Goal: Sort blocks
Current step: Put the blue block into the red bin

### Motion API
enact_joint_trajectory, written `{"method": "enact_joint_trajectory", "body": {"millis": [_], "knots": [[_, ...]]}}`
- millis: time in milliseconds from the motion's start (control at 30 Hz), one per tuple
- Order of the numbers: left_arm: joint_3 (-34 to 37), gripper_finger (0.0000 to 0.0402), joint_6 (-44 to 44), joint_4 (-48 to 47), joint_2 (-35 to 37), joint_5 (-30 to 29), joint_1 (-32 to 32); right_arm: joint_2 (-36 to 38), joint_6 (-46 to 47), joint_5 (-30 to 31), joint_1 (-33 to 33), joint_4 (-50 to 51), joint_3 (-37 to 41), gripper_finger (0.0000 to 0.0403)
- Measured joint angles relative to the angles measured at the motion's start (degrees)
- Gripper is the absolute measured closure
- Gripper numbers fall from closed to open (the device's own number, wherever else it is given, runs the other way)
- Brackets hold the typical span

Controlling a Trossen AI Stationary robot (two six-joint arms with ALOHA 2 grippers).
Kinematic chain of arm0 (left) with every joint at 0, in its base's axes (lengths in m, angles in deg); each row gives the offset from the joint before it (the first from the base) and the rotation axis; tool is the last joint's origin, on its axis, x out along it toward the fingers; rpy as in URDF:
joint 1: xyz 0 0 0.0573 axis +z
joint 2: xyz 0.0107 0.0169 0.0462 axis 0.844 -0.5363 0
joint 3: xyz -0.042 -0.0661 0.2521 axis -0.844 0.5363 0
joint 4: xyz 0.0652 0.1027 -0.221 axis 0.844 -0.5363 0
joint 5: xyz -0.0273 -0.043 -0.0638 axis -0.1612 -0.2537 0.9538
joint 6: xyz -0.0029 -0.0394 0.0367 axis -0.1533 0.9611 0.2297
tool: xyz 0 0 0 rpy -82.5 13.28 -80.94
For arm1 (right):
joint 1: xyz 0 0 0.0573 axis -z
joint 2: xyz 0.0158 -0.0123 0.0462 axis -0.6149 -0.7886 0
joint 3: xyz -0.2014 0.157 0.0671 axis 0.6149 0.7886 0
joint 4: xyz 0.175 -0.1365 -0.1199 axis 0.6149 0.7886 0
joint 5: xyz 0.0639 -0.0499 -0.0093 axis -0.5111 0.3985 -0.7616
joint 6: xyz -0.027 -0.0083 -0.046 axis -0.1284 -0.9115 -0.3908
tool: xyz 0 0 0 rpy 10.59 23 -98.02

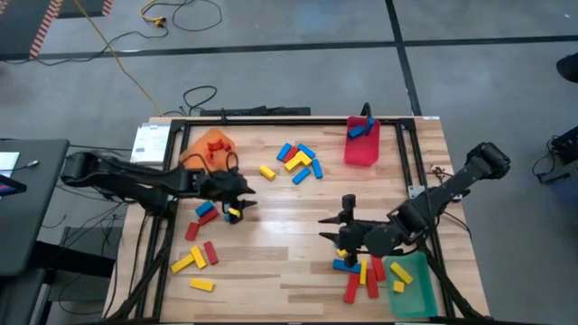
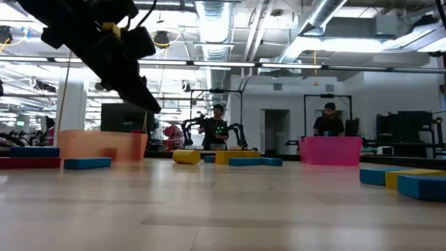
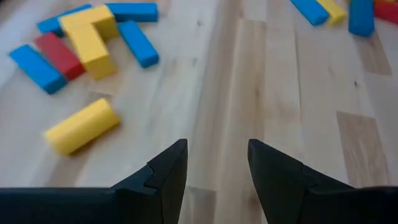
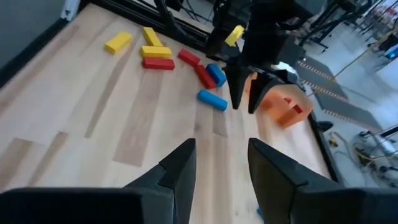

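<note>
Wooden surface (image 1: 280,253) carries the blocks (image 1: 298,161) in loose groups: a mixed cluster near the far middle, red, yellow and blue ones at the left front, and a few beside the green bin (image 1: 414,284) at the right front. We note blue blocks standing in the red bin (image 1: 361,143) and red ones in the orange bin (image 1: 209,147); their number is hard to make out.

Left pincer (image 3: 216,163) hovers above the surface left of centre, its fingers spread with nothing between them. From above, its dark arm hides part of the blocks beneath it, where only a blue end shows.

Right pincer (image 4: 221,163) hangs near the right front, also spread and empty; from above it covers some blocks by the green bin.
</note>
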Motion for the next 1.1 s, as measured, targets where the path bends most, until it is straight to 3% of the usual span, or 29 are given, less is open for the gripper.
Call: {"method": "enact_joint_trajectory", "body": {"millis": [367, 500, 700, 1100], "knots": [[0.0, 0.0236, 1.5, 8.2, -8.9, 0.0, -3.8, -0.2, 10.9, -10.4, -0.5, 1.3, 0.0, 0.0243], [0.0, 0.0236, 2.1, 10.0, -9.9, 0.0, -5.4, -0.2, 16.0, -14.6, -1.0, 2.3, 0.1, 0.0243], [0.0, 0.0237, 3.1, 13.2, -9.9, 0.0, -8.1, -1.1, 25.5, -16.1, -3.5, 4.2, 0.1, 0.0243], [0.0, 0.0237, 3.1, 18.3, -9.9, 0.0, -12.6, -14.0, 43.6, -22.8, -8.2, 4.5, 0.1, 0.0243]]}}
